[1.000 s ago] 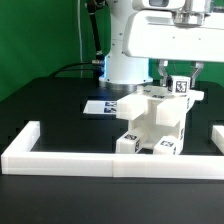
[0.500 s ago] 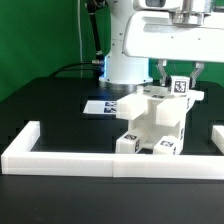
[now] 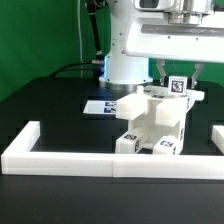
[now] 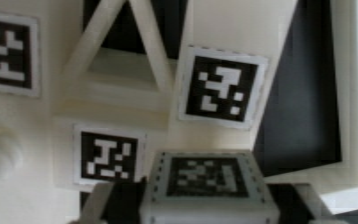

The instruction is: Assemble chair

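The partly built white chair (image 3: 150,122) stands on the black table behind the front rail, with several tags on its blocky parts. My gripper (image 3: 179,80) hangs over its upper corner on the exterior view's right. It is shut on a small white tagged chair block (image 3: 179,87), which sits at or just above the chair's top. In the wrist view the gripper (image 4: 202,208) has dark fingers (image 4: 119,200) on both sides of the block (image 4: 201,178). Beyond it are ladder-like chair bars with tags (image 4: 222,85).
A long low white border rail (image 3: 70,160) runs along the front, with side rails running back at left (image 3: 27,132) and right (image 3: 217,135). The flat white strip of printed tags (image 3: 100,105) lies behind the chair. The robot's white base (image 3: 125,60) stands at the back.
My gripper and the held block have turned somewhat in place. The chair has not moved.
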Tool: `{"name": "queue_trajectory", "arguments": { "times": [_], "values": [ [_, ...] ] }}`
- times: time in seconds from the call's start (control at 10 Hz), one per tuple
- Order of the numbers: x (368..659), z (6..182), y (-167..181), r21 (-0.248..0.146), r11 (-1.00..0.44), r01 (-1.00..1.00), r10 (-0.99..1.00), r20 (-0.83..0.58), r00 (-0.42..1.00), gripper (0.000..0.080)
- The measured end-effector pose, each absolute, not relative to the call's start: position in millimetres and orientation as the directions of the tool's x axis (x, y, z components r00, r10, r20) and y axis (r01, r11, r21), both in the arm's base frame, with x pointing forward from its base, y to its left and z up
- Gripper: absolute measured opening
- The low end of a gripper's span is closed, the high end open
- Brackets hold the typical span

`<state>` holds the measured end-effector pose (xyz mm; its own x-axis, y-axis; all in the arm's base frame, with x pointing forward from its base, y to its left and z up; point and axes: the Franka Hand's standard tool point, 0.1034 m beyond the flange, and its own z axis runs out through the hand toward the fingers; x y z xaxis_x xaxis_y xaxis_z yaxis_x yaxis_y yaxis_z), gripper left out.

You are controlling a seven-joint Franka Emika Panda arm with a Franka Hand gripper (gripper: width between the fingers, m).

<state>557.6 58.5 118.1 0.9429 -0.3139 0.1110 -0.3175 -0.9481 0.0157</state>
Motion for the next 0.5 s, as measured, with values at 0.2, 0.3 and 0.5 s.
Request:
{"name": "queue_trajectory", "arguments": {
  "times": [0.2,0.3,0.5],
  "values": [
    [557.5,118.1,59.1,-0.001,-0.895,-0.446,-0.443,0.112,0.889,0.0288],
    [557.5,118.1,59.2,-0.005,-0.880,-0.475,-0.472,0.112,0.874,0.0288],
    [557.5,118.0,59.1,-0.005,-0.877,-0.480,-0.478,0.112,0.871,0.0459]
  ]
}}
